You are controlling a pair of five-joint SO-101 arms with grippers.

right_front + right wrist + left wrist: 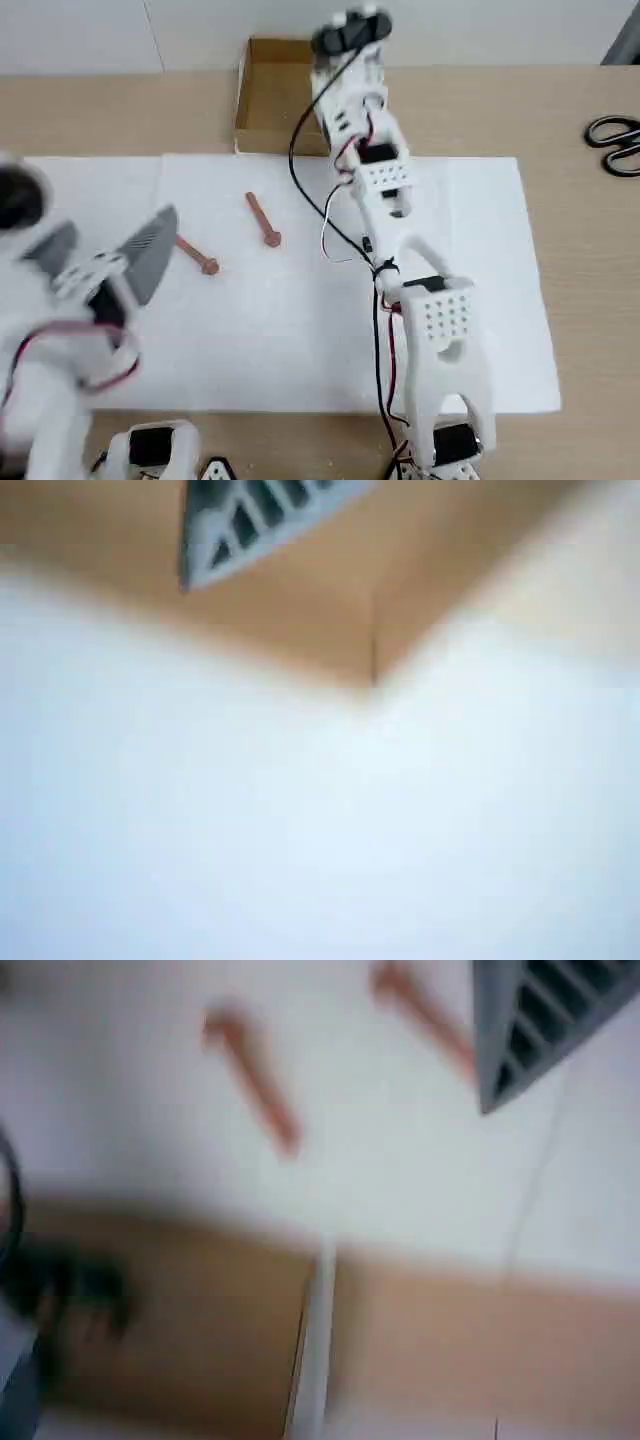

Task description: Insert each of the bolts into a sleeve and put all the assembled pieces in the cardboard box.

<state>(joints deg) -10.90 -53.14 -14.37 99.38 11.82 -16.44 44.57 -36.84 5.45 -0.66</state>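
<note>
Left jaws released, beside a bolt on the surface. Right jaws at the box; state cannot be told.

White perforated plastic arms with black motors and red-and-black cables.

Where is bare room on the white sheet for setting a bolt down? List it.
Free: the middle of the white sheet, bordered by the two bolts, the left gripper and the right arm; also the sheet right of that arm, towards the scissors. Crowded: between left gripper and bolts, and at the cardboard box.
</note>
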